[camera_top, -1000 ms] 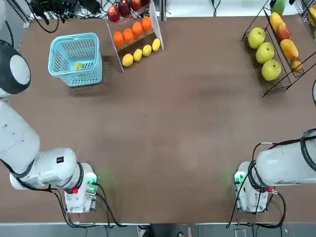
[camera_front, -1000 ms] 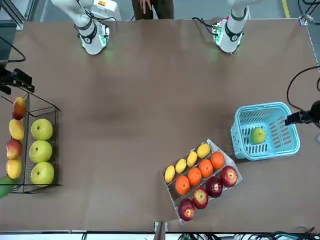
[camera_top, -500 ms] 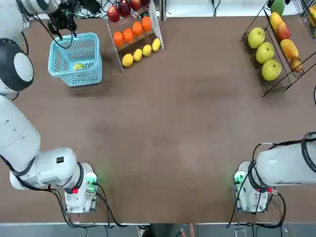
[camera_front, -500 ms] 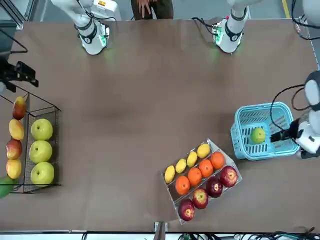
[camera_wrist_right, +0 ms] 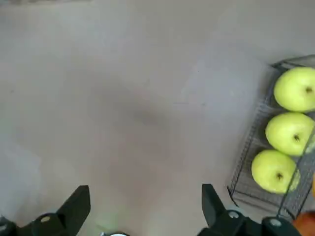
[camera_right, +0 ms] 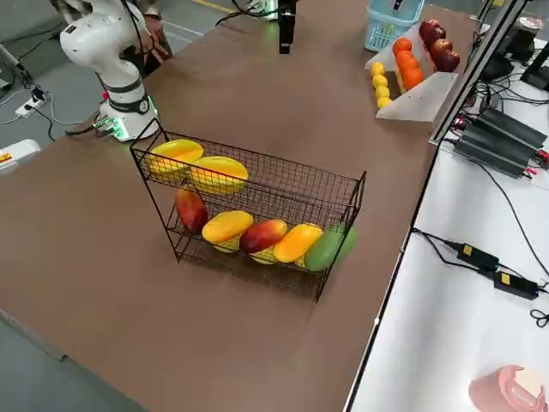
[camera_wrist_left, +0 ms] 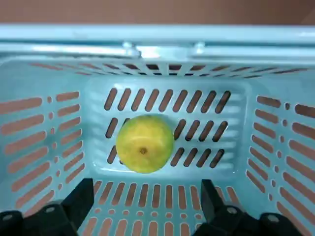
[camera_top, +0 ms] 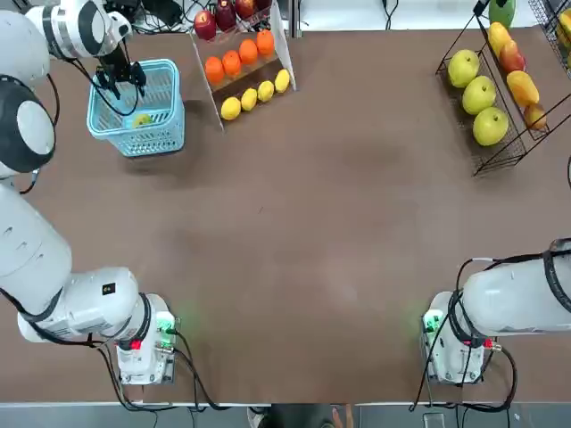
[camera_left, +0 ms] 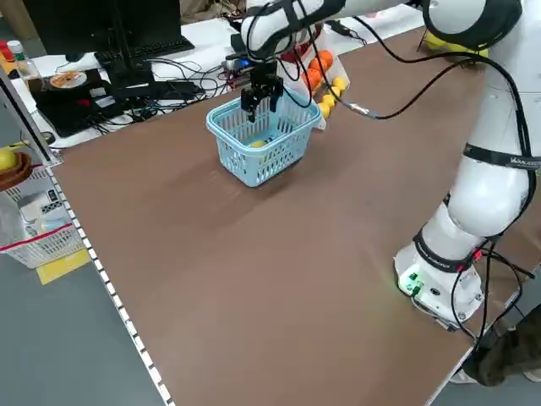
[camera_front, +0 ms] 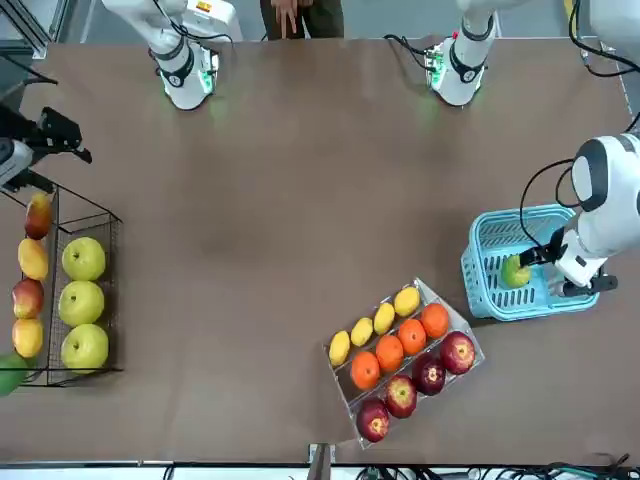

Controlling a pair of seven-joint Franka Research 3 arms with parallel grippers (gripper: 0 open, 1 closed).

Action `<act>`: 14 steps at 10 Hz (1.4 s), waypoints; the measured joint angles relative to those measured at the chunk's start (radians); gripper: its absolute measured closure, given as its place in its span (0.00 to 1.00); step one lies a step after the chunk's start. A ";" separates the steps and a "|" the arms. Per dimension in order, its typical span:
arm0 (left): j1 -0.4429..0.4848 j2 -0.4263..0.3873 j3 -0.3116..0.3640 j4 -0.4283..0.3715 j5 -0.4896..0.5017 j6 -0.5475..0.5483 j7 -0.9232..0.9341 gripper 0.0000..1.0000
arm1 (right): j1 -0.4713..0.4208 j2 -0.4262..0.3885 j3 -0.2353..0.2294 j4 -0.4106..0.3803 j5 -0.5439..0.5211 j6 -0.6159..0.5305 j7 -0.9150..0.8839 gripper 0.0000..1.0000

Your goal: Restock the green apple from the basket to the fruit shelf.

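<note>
No brand, label or writing is legible to me in any view.

The green apple lies alone on the slotted floor of the basket, stem end up, touching nothing else. The basket sits on the desk at the far left corner, just beside the white slanted stand of red apples, oranges and lemons.

My left end effector hangs over the basket's opening, pointing down, its fingers spread wider than the apple and clear of it. In the front view it sits at the basket's rim with the apple just beside the fingertips; nothing is gripped.

The right end effector is raised above bare desk near the fruit shelf, fingers apart and empty. Three yellow-green apples lie in a row on the shelf's slanted tray, with orange-yellow fruit on the adjoining tier.

Against the frame one second ago: the left end effector was then outside the top view entirely; half a second ago it was at the basket's far corner; now it is over the basket interior. The left fingers have begun to narrow. Apple, basket, stand and shelf are unmoved. In the front view the right end effector has turned slightly at the desk's edge.
</note>
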 joint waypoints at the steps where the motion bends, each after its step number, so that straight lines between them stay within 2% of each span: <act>1: 0.001 0.000 0.000 -0.026 0.000 0.020 0.000 0.04 | 0.000 0.000 -0.001 -0.005 0.040 0.005 -0.058 0.00; 3: 0.017 -0.001 0.001 -0.093 0.002 0.112 0.002 0.05 | -0.002 0.001 -0.003 -0.042 0.131 0.047 -0.220 0.00; 5: 0.036 -0.001 0.001 -0.158 0.002 0.190 0.008 0.05 | -0.033 0.008 -0.008 -0.111 0.242 0.102 -0.484 0.00; 8: 0.039 -0.001 0.001 -0.194 0.002 0.234 0.012 0.07 | -0.081 0.030 -0.014 -0.172 0.392 0.137 -0.805 0.00; 10: 0.040 0.006 0.001 -0.200 0.002 0.246 0.020 0.08 | -0.083 0.044 -0.014 -0.233 0.545 0.195 -0.973 0.00; 12: 0.041 0.026 0.001 -0.202 0.003 0.253 0.037 0.08 | -0.083 0.084 -0.013 -0.273 0.638 0.246 -1.064 0.00; 14: 0.041 0.040 0.001 -0.202 0.004 0.256 0.051 0.09 | -0.083 0.115 -0.012 -0.275 0.693 0.254 -1.089 0.00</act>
